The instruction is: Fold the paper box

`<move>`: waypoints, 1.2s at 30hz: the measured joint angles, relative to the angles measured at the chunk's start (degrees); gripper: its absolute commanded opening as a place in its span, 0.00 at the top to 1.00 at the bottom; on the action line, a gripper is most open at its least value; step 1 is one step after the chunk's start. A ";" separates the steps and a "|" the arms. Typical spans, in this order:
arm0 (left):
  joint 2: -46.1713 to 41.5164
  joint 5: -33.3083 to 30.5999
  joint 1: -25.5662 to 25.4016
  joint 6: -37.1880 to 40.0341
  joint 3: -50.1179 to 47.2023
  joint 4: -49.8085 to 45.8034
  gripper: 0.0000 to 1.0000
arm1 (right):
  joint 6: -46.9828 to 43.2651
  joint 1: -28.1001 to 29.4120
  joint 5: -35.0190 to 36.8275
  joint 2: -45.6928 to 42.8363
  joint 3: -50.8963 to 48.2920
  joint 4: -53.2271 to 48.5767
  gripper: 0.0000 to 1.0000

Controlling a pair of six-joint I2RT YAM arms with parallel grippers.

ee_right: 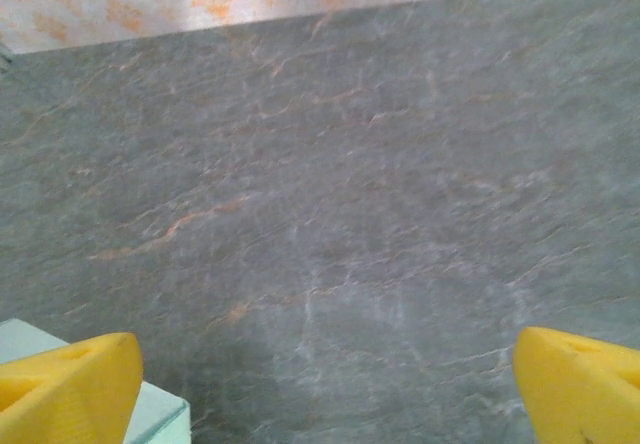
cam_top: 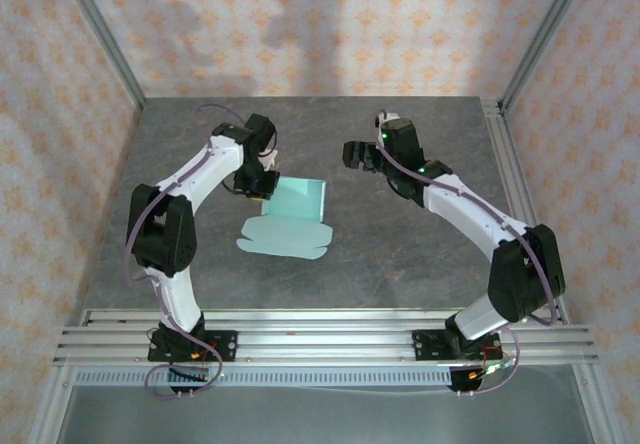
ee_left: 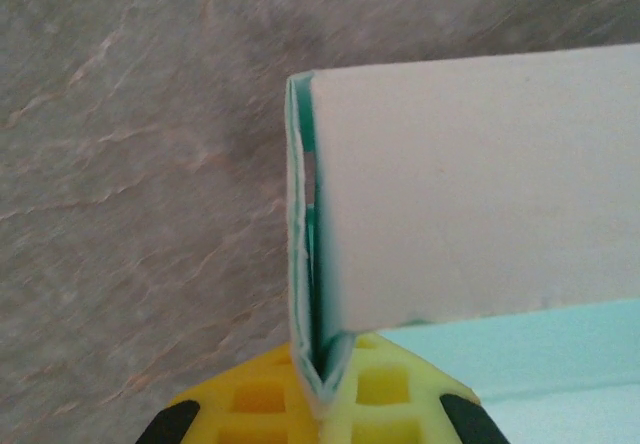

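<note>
Grey table (cam_top: 420, 249) around paper box (cam_top: 285, 236)

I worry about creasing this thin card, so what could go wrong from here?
1. The left gripper pinches only a doubled edge of the paper box; a pull could tear the card or let it slip.
2. The tabbed flaps lie loose on the table; nothing presses them, so the sheet may drag along.
3. The right gripper hangs open with what looks like a box corner beside one finger; moving in, it might crush that corner.
</note>
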 measured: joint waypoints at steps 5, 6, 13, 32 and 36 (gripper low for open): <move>5.53 -5.79 -0.04 0.35 5.97 -8.94 1.00 | 2.34 0.11 -4.57 1.16 -1.01 -0.22 0.05; 6.62 -6.64 -0.04 0.33 6.75 -10.05 1.00 | 2.51 0.11 -5.07 1.22 -1.16 -0.37 0.05; 15.21 -11.89 -0.17 0.13 13.18 -18.21 1.00 | 2.84 0.11 -6.99 1.20 -2.80 -0.39 0.05; 28.96 -25.18 -3.26 -5.77 24.22 -26.36 1.00 | 2.58 -0.50 -7.02 1.22 -4.44 -0.33 0.05; 31.23 -27.85 -4.59 -5.99 26.49 -27.85 1.00 | 2.49 -0.59 -6.99 1.22 -4.44 -0.35 0.05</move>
